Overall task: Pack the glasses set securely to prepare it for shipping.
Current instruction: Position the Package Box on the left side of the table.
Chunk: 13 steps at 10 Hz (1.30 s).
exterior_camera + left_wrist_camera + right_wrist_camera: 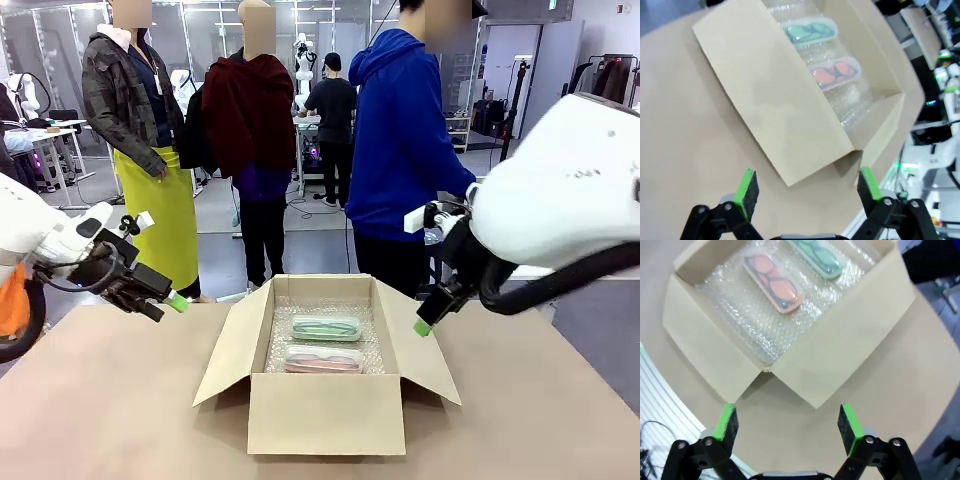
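Mint-green case (pixel 326 327) and pale pink case (pixel 323 359) lie on bubble wrap (pixel 745 315) inside the open cardboard box (pixel 325 415) at frame centre. Probably light, stiff, slick: pinch across the narrow middle. Left gripper (pixel 807 184) and right gripper (pixel 787 419) gape wide, empty.

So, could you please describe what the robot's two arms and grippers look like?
The left arm and the right arm both have smooth, rounded white shells. A thick black cable loops under the right one. The left gripper and right gripper are black linkages of bolted bars, each with two fingers faced with bright green pads.
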Available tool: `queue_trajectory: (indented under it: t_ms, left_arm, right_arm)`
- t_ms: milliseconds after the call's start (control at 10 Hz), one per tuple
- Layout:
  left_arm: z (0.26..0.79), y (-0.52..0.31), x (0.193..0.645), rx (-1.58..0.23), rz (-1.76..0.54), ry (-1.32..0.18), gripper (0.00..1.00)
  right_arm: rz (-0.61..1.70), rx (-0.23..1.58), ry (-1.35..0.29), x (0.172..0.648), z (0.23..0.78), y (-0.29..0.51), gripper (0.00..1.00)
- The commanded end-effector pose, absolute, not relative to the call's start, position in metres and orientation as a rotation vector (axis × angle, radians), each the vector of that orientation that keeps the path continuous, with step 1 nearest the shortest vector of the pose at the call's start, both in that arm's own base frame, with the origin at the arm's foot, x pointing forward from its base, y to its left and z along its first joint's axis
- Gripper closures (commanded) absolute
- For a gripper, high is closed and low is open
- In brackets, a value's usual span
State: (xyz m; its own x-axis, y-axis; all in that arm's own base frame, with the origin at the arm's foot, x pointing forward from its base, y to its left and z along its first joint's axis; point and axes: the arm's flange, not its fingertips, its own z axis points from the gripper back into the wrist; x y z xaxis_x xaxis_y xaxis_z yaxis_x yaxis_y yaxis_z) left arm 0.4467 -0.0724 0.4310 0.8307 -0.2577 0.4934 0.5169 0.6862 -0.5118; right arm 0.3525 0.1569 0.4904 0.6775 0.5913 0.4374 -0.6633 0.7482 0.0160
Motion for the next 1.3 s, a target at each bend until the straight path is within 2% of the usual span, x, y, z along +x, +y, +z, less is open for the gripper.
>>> queue_trajectory:
  t_ms: [0,600,700,800,1000,1200]
  left_arm:
    - [0.416,-0.076,0.46,-0.746,-0.431,-0.394,0.0]
    - [0.414,-0.077,0.455,-0.705,-0.42,-0.384,0.0]
    - [0.401,-0.078,0.468,-0.722,-0.346,-0.367,0.0]
    - [0.386,-0.076,0.479,-0.792,-0.302,-0.285,0.0]
    - [0.365,-0.072,0.49,-0.834,-0.24,-0.279,0.0]
    - [0.346,-0.077,0.503,-0.917,-0.138,-0.24,0.0]
  right_arm:
    - [0.614,0.201,-0.491,0.333,0.484,0.149,0.0]
    - [0.668,0.187,-0.449,0.344,0.488,0.15,0.0]
    - [0.669,0.188,-0.453,0.343,0.488,0.149,0.0]
    - [0.607,0.244,-0.484,0.332,0.5,0.119,0.0]
    - [0.597,0.318,-0.52,0.303,0.513,0.074,0.0]
    - [0.573,0.33,-0.523,0.294,0.518,0.057,0.0]
